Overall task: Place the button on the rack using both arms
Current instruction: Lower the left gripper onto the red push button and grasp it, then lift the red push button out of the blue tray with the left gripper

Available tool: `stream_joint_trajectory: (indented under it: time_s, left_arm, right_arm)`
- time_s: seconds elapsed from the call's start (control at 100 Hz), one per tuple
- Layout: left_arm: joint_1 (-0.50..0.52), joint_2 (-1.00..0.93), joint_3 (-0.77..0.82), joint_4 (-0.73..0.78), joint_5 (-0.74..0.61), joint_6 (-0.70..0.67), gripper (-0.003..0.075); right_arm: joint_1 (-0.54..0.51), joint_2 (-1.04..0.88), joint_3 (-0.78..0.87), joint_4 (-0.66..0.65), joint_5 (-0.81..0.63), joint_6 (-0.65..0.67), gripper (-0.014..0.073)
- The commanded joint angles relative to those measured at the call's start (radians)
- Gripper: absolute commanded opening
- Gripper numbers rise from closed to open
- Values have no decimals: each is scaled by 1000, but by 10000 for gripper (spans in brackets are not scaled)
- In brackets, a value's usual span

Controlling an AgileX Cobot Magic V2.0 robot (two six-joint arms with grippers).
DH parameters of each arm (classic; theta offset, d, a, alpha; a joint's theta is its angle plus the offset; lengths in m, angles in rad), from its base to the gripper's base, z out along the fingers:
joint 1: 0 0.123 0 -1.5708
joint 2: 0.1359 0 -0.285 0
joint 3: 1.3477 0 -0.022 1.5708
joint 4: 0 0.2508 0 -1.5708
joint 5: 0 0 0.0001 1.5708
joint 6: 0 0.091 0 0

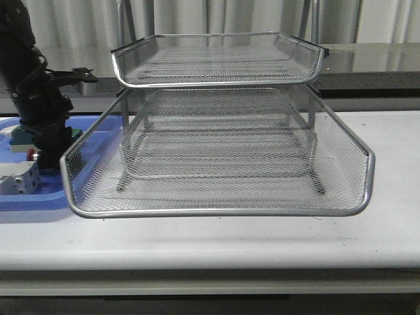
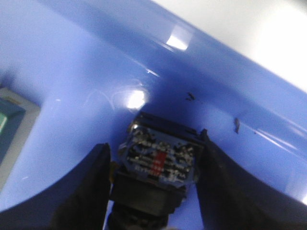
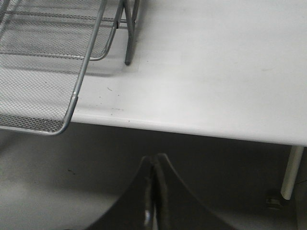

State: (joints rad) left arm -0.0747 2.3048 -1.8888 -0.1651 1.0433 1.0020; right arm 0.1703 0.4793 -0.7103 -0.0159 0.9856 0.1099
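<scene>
The button [image 2: 158, 160] lies in the blue tray, its black rear block with a red mark facing the left wrist camera; its red head [image 1: 31, 153] shows in the front view. My left gripper [image 1: 46, 156] is down in the tray, and in the left wrist view [image 2: 154, 143] its open jaws straddle the button, with a thin gap on one side. The rack [image 1: 216, 211] stands mid-table, its lowest tier pulled out. My right gripper [image 3: 154, 160] is shut and empty, off the table's front edge near the rack's corner [image 3: 72, 103]; it is out of the front view.
The flat blue tray [image 1: 33, 200] lies left of the rack, touching its pulled-out tier. A white-grey terminal block [image 1: 18, 180] and a green block [image 1: 20, 136] lie in it beside the left gripper. The tray wall [image 2: 230, 72] rises just beyond the button.
</scene>
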Motion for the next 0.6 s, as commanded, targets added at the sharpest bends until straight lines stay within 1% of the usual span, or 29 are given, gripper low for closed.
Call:
stream_joint_trajectory:
  time_s: [0.0, 0.28, 0.37, 0.45, 0.59]
  left_arm:
    - [-7, -66, -56, -23, 26, -3, 87]
    - [-4, -102, -200, -23, 162, -16, 77]
    - [1, -111, -253, -23, 236, -31, 77]
    - [4, -130, -264, -23, 236, -58, 77]
    - [6, -177, -264, -23, 236, -66, 77]
  right_arm:
    - [-3, 5, -35, -4, -58, -2, -69]
    - [-3, 5, -35, -4, -58, -2, -69]
    - [-3, 5, -35, -4, -58, -2, -69]
    - [-3, 5, -35, -4, -58, -2, -69]
    - [-3, 5, -35, -4, -58, -2, -69]
